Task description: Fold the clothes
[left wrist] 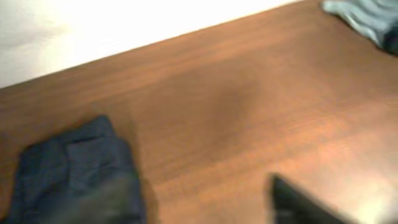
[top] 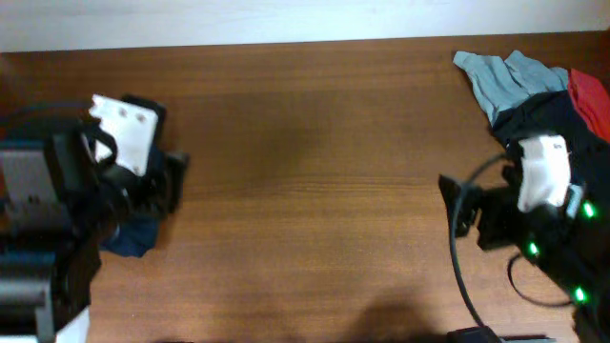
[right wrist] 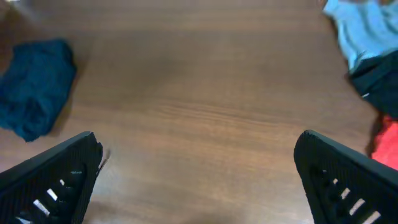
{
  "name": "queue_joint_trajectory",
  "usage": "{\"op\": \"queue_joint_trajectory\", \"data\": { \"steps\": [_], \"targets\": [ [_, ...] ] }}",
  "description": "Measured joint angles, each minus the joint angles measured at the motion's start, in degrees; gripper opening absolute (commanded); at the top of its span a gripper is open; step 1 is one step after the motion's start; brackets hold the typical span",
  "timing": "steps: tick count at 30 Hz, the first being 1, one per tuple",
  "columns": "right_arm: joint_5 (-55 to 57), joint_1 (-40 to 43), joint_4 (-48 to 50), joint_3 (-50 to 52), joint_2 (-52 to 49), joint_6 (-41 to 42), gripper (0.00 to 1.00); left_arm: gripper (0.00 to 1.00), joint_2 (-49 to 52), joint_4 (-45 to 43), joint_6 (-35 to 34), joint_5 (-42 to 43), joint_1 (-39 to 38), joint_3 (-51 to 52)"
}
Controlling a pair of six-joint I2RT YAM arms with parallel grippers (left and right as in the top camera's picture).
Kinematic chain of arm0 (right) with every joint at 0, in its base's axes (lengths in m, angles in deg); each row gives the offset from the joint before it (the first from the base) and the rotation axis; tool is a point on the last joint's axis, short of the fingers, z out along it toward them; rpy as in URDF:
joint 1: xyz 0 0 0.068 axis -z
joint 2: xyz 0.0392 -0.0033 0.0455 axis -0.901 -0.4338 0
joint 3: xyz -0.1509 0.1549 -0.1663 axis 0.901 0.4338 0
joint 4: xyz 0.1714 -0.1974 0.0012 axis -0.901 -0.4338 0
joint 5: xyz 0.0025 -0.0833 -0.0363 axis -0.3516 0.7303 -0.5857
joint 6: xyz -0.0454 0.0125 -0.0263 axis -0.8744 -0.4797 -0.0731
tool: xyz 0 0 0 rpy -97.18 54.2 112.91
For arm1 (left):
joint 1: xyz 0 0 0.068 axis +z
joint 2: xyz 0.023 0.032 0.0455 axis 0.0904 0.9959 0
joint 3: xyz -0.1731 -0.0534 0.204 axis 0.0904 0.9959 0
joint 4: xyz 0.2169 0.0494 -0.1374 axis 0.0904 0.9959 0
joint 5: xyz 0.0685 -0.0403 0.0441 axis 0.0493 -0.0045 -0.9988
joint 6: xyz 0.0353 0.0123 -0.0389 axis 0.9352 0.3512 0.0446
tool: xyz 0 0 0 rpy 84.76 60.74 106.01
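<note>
Overhead: shorts (top: 134,237) mostly beneath left arm (top: 57,205)

Navy shorts (right wrist: 36,87), folded bundle, table's left side

- Table (top: 315,181): brown wood, smooth, with fine straight grain and a soft, low sheen.
- Shorts (right wrist: 34,87), at the table's left side: dark navy cloth, matt, soft and rumpled.
- Grey garment (top: 505,81) and red garment (top: 593,100), at the table's far right corner: matt cloth.
- Right gripper (right wrist: 197,142): fingers (right wrist: 59,180) of matt black plastic with pale slotted marks.
</note>
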Motion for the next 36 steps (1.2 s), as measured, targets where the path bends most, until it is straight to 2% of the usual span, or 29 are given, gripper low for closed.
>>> {"op": "queue_joint_trajectory", "data": {
  "steps": [4,25,29,32,36],
  "targets": [
    [0.63,0.0,-1.73,0.0,2.14,0.02,0.99,0.99,-0.13,2.32,0.28,0.17,-1.88,0.0],
    [2.97,0.0,-2.75,1.03,3.65,-0.39,0.99,0.99,1.27,2.62,0.28,0.17,-1.9,0.04],
    [5.84,0.07,5.03,10.05,11.78,-0.57,0.99,0.99,1.27,2.71,0.28,0.15,-1.9,0.04],
    [6.62,1.88,16.04,27.3,23.04,-0.52,0.99,0.99,1.27,2.78,0.28,0.17,-1.9,0.07],
    [4.44,3.82,25.51,50.07,33.81,-0.48,0.99,0.99,1.29,2.78,0.28,0.17,-1.9,0.11]
  ]
}}
